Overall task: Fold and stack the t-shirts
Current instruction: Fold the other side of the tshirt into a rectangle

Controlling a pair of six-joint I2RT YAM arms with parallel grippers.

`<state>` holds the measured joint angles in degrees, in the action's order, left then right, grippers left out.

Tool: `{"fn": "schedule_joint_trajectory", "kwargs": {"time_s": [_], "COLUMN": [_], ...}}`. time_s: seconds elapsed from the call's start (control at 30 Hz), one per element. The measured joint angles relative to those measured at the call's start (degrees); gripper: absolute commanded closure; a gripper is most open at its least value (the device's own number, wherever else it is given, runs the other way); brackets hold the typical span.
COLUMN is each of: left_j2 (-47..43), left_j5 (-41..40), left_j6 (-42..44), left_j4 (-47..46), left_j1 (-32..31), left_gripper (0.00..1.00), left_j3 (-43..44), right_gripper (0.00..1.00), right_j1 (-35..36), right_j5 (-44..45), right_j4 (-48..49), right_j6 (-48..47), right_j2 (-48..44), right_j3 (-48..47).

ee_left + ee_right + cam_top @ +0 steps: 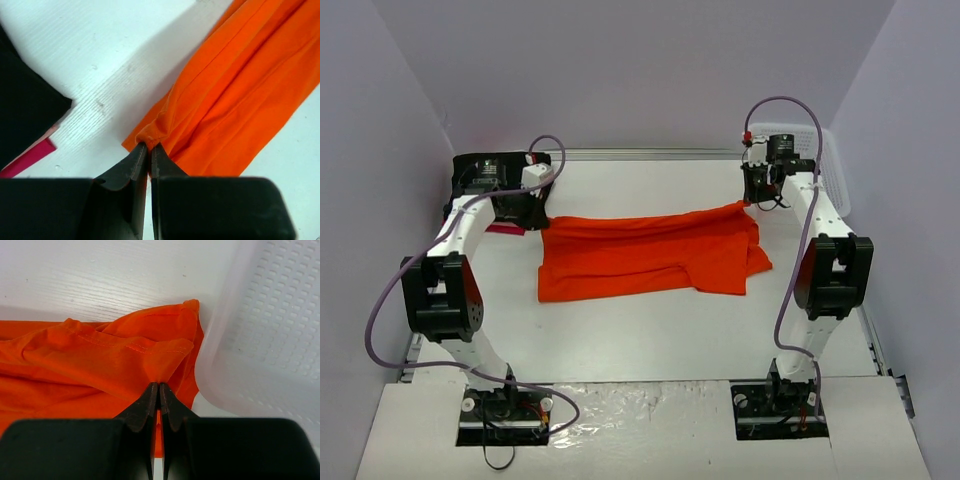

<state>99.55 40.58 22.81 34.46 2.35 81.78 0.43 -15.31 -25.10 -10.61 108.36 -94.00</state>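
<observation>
Your white bench carries the orange t-shirt, stretched as a creased band across its middle. The white mesh basket stands far right, just beside the shirt's right corner. A black t-shirt lies far left over a pink-red t-shirt. Your left claw is pinching the orange shirt's left corner, and your right claw its right corner.

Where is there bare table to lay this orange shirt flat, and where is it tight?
Free: table strip between orange shirt and arm bases; another strip behind it. Crowded: far left by black shirt, far right by basket.
</observation>
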Motion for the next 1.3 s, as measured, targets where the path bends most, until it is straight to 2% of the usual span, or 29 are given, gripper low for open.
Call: {"fn": "schedule_joint_trajectory", "kwargs": {"time_s": [0.23,0.7,0.93,1.3], "left_j2": [-3.2,-2.5,-1.6,0.6], "left_j5": [4.2,10.1,11.3,11.7], "left_j6": [3.3,12.8,19.4,28.3], "left_j4": [0.0,6.6,13.1,18.3], "left_j1": [0.0,1.8,3.3,3.3], "left_gripper": [0.97,0.98,0.98,0.98], "left_j3": [-4.6,-4.8,-4.8,-7.4], "right_gripper": [1.0,1.0,1.0,1.0], "right_j1": [-1.9,-2.0,-1.9,-1.9], "right_j5": [1.0,1.3,0.6,-0.7], "right_j4": [-0.5,-2.7,-4.0,-5.5], "right_j6": [-0.9,-3.5,-5.2,-7.6], "right_j2": [-2.1,-4.7,-5.2,-5.9], "right_j3": [2.6,7.5,9.3,13.9]}}
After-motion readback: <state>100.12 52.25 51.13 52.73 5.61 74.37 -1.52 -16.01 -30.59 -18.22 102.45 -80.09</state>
